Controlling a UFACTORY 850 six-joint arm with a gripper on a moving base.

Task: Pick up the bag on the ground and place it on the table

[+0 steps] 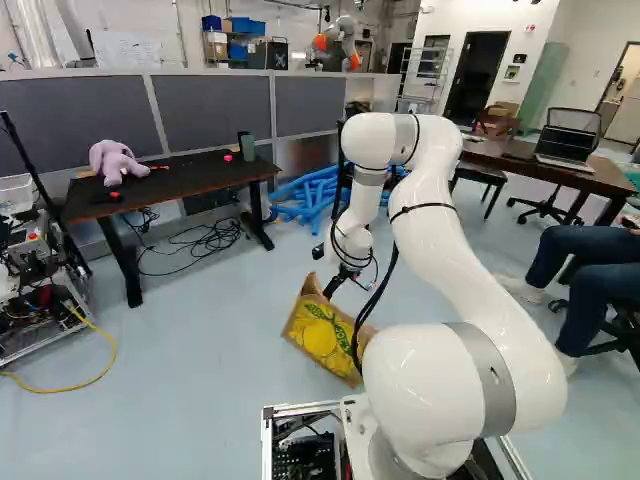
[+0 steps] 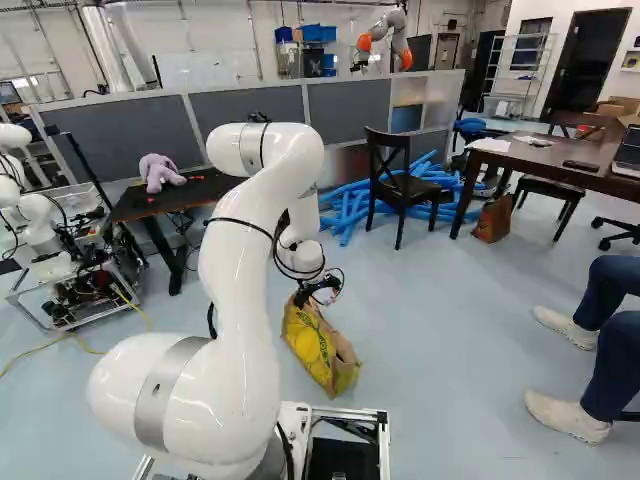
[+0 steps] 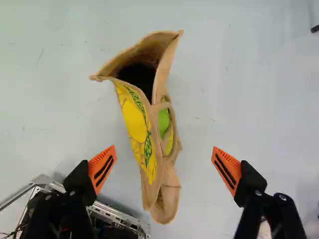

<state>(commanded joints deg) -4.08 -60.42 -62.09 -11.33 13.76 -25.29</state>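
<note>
Bag (image 3: 134, 122) lies below and between our fingers (image 3: 102, 169), spread wide, holding nothing; we see its long axis crossing their closing line

A dark chair (image 2: 412, 189) stands before blue tubes (image 2: 347, 208), possibly foam, with gray partitions (image 2: 345, 108) behind.

Bags: two, one yellow-and-tan bag (image 3: 134, 122) and one brown bag (image 2: 493, 220)
Tables: two, one black desk (image 1: 190, 182) and one brown table (image 2: 560, 171)
Plush toys: one, the lilac plush toy (image 1: 117, 162) on the black desk
Laptops: one open laptop (image 1: 565, 150) on the brown table
White arms (image 1: 460, 250): at least three
Black gripper (image 2: 303, 297): one
Orange pads (image 3: 102, 170): two
Seated person (image 1: 590, 280): one
Shoes (image 2: 567, 416): two in the right base view
Dark chairs (image 2: 403, 186): at least three
Yellow cable (image 1: 75, 388): one
Blue tubes (image 2: 345, 208): several, too jumbled to count
</note>
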